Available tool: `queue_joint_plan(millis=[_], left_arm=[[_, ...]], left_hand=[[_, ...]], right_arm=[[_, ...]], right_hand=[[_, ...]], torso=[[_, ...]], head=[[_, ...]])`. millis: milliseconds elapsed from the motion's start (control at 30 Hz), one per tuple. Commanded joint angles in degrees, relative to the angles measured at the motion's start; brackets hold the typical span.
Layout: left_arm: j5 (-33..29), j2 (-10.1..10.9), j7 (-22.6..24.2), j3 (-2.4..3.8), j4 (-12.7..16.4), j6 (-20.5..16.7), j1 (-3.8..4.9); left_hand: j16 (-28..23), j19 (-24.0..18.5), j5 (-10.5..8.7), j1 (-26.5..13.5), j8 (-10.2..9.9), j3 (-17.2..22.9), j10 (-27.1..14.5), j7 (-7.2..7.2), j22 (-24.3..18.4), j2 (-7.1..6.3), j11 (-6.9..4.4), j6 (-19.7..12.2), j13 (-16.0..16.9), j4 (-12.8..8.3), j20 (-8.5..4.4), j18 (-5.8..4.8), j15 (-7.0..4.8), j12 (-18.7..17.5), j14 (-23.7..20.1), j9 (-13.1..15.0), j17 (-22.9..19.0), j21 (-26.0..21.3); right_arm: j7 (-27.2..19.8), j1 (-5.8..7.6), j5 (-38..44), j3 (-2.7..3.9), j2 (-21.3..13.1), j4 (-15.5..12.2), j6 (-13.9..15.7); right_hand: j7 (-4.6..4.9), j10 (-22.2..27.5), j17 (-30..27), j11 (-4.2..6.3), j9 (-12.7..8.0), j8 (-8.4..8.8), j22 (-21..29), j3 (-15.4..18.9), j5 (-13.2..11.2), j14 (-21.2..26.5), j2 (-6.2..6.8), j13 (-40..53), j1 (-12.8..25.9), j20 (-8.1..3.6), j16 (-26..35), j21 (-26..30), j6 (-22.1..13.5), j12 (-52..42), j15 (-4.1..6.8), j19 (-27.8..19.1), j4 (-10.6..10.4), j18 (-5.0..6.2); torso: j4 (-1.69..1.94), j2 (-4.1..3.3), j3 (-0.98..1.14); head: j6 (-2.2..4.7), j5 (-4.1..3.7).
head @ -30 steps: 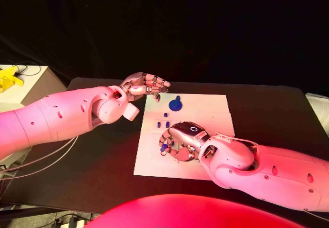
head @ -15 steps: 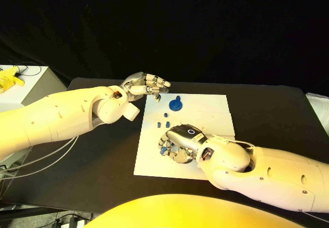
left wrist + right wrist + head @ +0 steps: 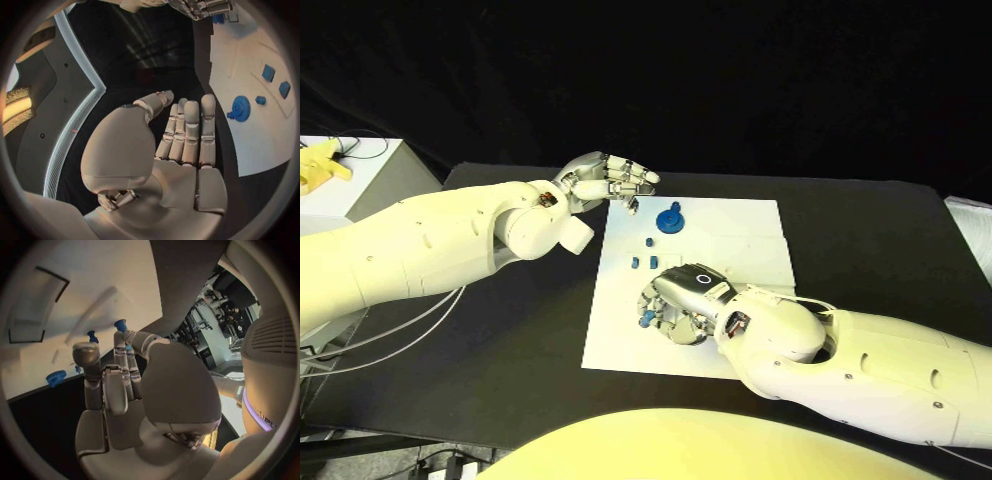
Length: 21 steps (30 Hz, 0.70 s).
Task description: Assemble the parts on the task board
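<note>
Right robot hand (image 3: 678, 298): lowered over the near-middle of the task board (image 3: 733, 240), fingers curled down around a small blue part (image 3: 645, 318) at its fingertips. Whether the part is actually pinched or merely touched cannot be told; in the right wrist view blue pieces sit at the fingertips (image 3: 120, 326), yet the contact itself is hidden.

Left robot hand (image 3: 607, 180): raised off the board's far left corner, above the black worktop (image 3: 877, 240). Fingers extended side by side, thumb alongside, nothing held.

Task board: white rectangular plate, lying flat in the middle of the worktop, with faint raised outlines on its surface.

Parts on the board:
- one blue gear-like disc (image 3: 669, 219) near the far edge, just beside the left robot hand, not touching it; also seen in the left wrist view (image 3: 240, 108).
- small blue peg (image 3: 649, 241) just nearer than the disc.
- two small blue blocks (image 3: 643, 262), side by side, between the peg and the right robot hand.

Surface: matt black worktop, the white board its only pale area.

Room: black backdrop (image 3: 733, 80) behind the worktop. White cabinet (image 3: 358, 185) beyond the worktop's left end, carrying a yellow object (image 3: 318, 165) and a dark cable. Grey cables (image 3: 372, 340) hang under the left arm.
</note>
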<state>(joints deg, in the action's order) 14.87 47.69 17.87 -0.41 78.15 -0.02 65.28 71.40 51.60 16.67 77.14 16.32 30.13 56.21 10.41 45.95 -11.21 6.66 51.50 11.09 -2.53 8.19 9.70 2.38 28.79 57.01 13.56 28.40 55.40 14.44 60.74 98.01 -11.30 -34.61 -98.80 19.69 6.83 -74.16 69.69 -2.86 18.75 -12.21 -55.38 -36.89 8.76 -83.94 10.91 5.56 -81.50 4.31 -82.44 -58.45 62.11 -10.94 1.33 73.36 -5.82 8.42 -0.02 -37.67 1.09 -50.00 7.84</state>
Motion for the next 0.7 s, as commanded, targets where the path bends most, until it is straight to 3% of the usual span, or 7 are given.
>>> queue_joint_plan(millis=[33, 633, 700], left_arm=[[-0.35, -0.02, 0.24, 0.04, 0.17, 0.86, 0.02], [-0.35, 0.03, 0.24, 0.04, 0.23, 0.85, 0.02], [-0.35, 0.02, 0.23, 0.04, 0.21, 0.85, 0.02]], left_hand=[[0.18, 0.45, 0.20, 0.07, 0.21, -0.34, -0.45, -0.04, -0.10, 0.43, -0.14, -0.32, 0.06, 0.06, 0.05, 0.85, 0.29, 0.36, -0.15, -0.03, 0.08, -0.27], [0.18, 0.45, 0.20, 0.07, 0.21, -0.34, -0.45, -0.04, -0.10, 0.43, -0.14, -0.32, 0.06, 0.06, 0.05, 0.85, 0.29, 0.36, -0.15, -0.03, 0.08, -0.27], [0.18, 0.45, 0.20, 0.07, 0.21, -0.34, -0.45, -0.04, -0.10, 0.43, -0.14, -0.32, 0.06, 0.06, 0.05, 0.85, 0.29, 0.36, -0.15, -0.03, 0.08, -0.27]], right_arm=[[0.27, -0.07, 1.07, -0.02, -0.05, 0.06, -1.44], [-0.05, -0.86, 0.97, -0.35, 1.14, 1.70, -2.10], [-0.49, -0.92, 0.62, -0.41, 1.32, 1.90, -2.01]], right_hand=[[-0.13, 0.04, 0.05, 0.29, 6.27, -2.29, -0.02, -0.11, 0.17, -2.24, -0.40, 0.05, 0.00, -0.19, -0.22, 0.32, 0.44, 0.39, 0.44, 0.00, 0.02, -0.82], [-0.05, 0.07, -0.28, 0.21, 6.47, -2.37, 0.32, -0.24, 0.17, -2.17, -0.35, 0.09, 0.47, -0.16, -0.09, 0.73, 0.23, 0.64, 0.39, -0.26, 0.41, -0.74], [0.42, 1.31, -0.50, -0.21, 6.47, -1.91, 0.69, 0.01, 0.38, -2.10, 0.07, -0.09, 1.50, 0.05, 0.01, 1.26, -0.97, 1.59, 0.02, -0.63, 0.69, -0.69]], torso=[[-0.04, 0.02, -0.03], [0.01, -0.04, 0.00], [-0.04, -0.01, 0.00]], head=[[0.00, 0.06], [0.00, 0.07], [0.00, 0.09]])
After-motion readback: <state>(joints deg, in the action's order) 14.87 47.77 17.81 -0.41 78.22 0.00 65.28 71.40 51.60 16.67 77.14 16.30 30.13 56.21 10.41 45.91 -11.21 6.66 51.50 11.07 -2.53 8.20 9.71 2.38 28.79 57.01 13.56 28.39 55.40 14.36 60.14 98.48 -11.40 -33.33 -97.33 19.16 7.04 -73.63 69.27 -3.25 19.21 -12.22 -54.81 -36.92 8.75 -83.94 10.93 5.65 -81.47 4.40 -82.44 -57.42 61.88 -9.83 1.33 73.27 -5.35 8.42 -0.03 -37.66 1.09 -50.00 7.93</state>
